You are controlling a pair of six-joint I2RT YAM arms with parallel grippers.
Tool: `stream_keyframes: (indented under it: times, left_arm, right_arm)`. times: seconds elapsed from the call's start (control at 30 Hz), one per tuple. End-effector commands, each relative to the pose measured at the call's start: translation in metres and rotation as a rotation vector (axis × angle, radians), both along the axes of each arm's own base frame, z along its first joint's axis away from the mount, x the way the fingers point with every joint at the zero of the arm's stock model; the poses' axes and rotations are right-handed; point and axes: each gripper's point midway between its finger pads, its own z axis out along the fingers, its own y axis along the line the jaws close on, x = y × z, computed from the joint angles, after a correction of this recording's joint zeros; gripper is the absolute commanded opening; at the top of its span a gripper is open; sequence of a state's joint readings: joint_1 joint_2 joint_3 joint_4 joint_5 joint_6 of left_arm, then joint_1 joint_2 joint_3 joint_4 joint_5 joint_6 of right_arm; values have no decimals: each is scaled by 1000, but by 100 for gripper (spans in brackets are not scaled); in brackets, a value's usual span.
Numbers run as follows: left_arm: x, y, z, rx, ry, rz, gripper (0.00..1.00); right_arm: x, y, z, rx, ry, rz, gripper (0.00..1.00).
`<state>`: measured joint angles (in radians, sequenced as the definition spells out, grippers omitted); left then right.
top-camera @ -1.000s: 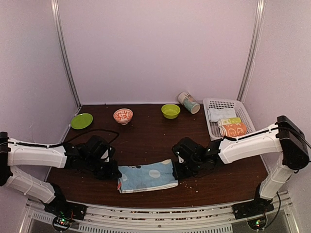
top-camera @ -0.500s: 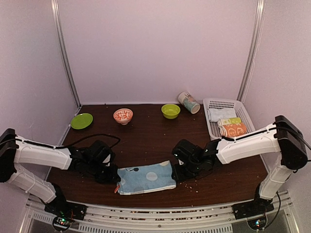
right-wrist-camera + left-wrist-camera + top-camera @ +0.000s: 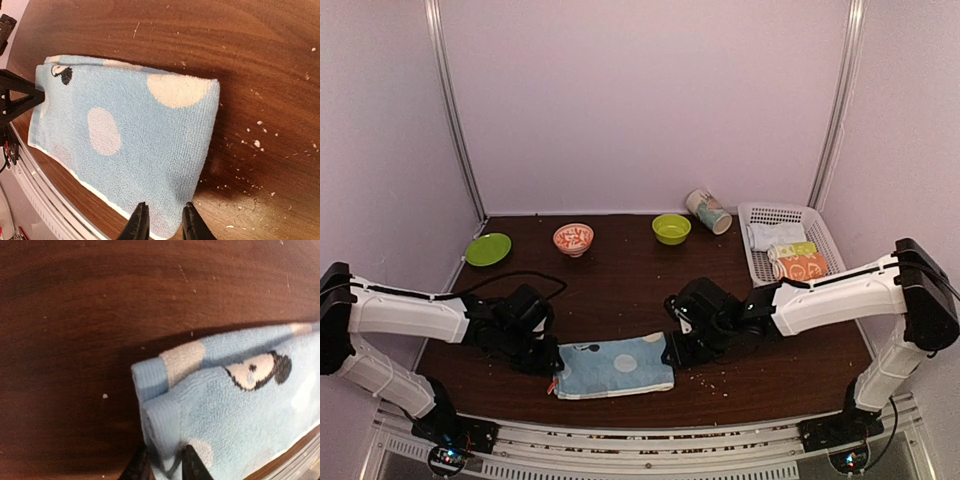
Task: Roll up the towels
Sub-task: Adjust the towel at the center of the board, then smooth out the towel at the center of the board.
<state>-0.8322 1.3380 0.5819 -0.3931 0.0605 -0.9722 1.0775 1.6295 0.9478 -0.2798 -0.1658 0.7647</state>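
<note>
The light blue towel [image 3: 615,365] with pale dots lies folded flat near the table's front edge. Its Mickey head [image 3: 260,371] shows near the left end. My left gripper [image 3: 552,362] is at that end. Its fingers stand slightly apart [image 3: 165,467] with the folded corner [image 3: 162,425] between them. My right gripper [image 3: 672,355] is at the right end, jaws a little open [image 3: 162,225] astride the towel's near corner [image 3: 175,200], which lies flat. The orange towel [image 3: 800,267] sits rolled in the white basket [image 3: 828,238].
Beside the orange roll, the basket holds a pale roll [image 3: 772,235] and a yellow-green roll [image 3: 792,249]. Along the back stand a green plate [image 3: 488,248], an orange patterned bowl [image 3: 573,238] and a green bowl [image 3: 671,228]. A tipped cup [image 3: 708,211] lies there too. Crumbs dot the wood.
The blue towel has shifted slightly left and settled flatter. Both grippers, earlier shut on its ends, now have their fingers a little apart.
</note>
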Motion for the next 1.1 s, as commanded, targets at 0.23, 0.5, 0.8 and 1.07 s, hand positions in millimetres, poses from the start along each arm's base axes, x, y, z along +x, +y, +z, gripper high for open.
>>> stream_keyframes:
  times: [0.23,0.5,0.8,1.07]
  left_arm:
    - [18,-10,88,-71,-167,-73,57]
    - [11,-64,89,-230,-126,-194,21]
    - [7,-61,13,-122,-14,-196,0]
    - [1,-47,-19,-39,30,-184,0]
  right_arm:
    - [-6,18,-7,38,32,44,28]
    - [-21,13,-3,9,-2,123,27]
    - [-49,-9,-56,-131,111,152,21]
    - [-27,1,-5,-71,-13,141,26]
